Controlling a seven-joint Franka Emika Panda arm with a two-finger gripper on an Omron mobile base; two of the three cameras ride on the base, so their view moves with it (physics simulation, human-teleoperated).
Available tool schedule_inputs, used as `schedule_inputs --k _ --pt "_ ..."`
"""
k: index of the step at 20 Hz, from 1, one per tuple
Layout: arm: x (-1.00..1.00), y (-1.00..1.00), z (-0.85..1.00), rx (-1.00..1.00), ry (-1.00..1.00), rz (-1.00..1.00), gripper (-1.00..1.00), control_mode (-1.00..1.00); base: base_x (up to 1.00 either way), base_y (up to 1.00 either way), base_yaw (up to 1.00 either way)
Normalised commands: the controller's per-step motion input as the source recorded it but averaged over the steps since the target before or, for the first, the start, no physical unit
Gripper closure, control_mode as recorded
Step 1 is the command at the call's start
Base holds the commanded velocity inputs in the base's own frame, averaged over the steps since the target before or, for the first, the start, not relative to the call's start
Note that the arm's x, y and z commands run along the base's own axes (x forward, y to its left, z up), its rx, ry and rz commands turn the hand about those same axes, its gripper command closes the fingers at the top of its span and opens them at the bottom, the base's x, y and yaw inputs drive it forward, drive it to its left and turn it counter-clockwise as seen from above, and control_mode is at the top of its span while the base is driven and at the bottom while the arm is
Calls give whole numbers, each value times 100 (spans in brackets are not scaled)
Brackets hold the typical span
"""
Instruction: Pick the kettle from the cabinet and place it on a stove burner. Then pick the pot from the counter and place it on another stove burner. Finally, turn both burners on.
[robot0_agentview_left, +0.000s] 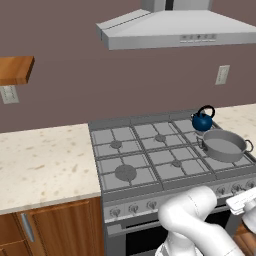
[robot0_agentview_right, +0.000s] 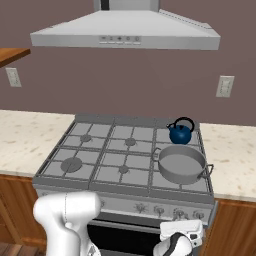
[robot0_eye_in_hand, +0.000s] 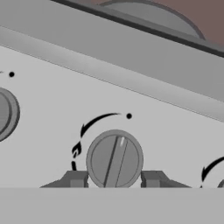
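Hand view: a stove knob (robot0_eye_in_hand: 114, 159) is bracketed by the claw (robot0_eye_in_hand: 114, 179), its tips narrowly set beside the rigid, smooth dial, best pinched across its ridge. Kettle (robot0_agentview_left: 202, 120) and pot (robot0_agentview_left: 224, 145) are seated on burners.

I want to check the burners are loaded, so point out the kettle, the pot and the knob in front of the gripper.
kettle (robot0_agentview_right: 179, 134), right base view, on its blue body.
pot (robot0_agentview_right: 181, 165), right base view, on its grey inside floor.
knob (robot0_eye_in_hand: 114, 160), hand view, on its round face.
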Motion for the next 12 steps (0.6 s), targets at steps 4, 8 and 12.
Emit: schedule_inputs --k 4,8,12 --pt "14 0 0 -21 -15 2 100 -100 0 0 0" --pt "20 -2 0 -23 -16 7 100 -100 0 0 0" --pt "20 0 0 -28 -19 11 100 -100 0 0 0"
